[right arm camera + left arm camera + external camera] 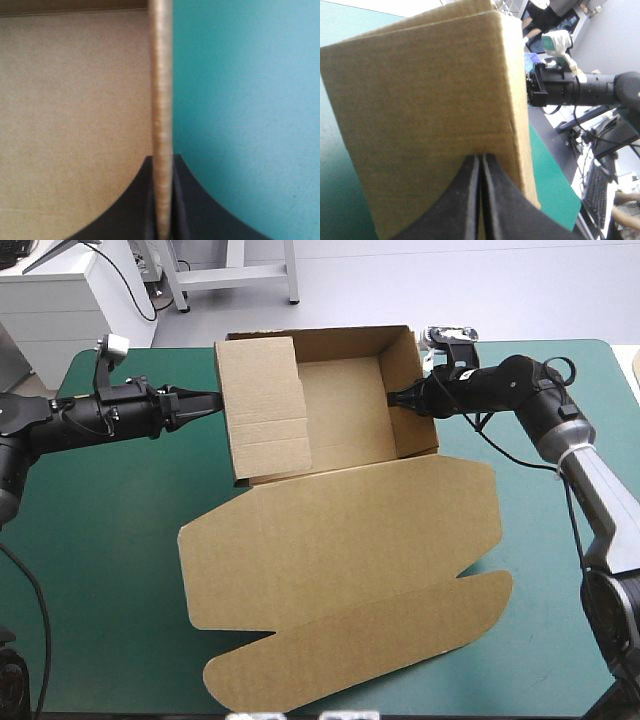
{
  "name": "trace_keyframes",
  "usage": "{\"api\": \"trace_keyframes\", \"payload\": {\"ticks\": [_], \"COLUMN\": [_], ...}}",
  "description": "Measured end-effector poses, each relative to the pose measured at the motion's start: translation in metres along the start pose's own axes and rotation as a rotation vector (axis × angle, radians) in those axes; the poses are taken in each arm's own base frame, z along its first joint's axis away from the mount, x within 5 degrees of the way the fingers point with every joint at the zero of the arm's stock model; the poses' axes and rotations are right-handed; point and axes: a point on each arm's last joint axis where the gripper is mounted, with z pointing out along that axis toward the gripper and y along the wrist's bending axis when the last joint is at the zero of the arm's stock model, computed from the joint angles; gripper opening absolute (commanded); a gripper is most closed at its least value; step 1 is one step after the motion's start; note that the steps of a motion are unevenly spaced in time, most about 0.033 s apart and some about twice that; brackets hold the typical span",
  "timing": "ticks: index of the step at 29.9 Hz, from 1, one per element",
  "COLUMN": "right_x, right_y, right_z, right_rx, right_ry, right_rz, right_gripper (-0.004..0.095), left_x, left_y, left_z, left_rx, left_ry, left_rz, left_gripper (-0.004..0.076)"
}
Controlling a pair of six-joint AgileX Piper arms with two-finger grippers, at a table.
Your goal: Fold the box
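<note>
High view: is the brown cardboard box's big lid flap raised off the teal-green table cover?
Yes, the lid flap of the brown cardboard box is raised off the teal-green table cover.

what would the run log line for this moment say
box: walls up, lid off the table | left claw: shut, tip against left wall's outside | right claw: shut on box, right wall

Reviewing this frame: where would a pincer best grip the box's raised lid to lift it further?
Probably the front flap of the lid, approached low from the robot's side: it is raised above the teal-green cover, its free edge facing that way.
</note>
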Motion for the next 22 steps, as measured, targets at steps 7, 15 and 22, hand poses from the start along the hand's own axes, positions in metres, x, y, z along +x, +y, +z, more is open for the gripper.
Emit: {"api": "trace_keyframes", "payload": {"ticks": [7,15,22], "right_x": [0.001,0.008,0.009], "right_y": [0.017,0.033,0.036], "right_z": [0.007,0.014,0.016], "right_rx": [0.001,0.092,0.107], "right_ry": [-0.014,0.016,0.020], "right_rz": [-0.014,-0.061,-0.051], "right_gripper": [-0.0015,-0.0015,-0.0015], "left_x": [0.007,0.009,0.018], "left_y": [-0.002,0.000,0.007], "left_z": [-0.005,-0.006,-0.004], "left_rx": [-0.082,-0.112,-0.226], "left_ry": [0.065,0.083,0.176], "left_rz": [0.023,-0.018,-0.032], "left_gripper": [0.0018,0.0351,0.0456]}}
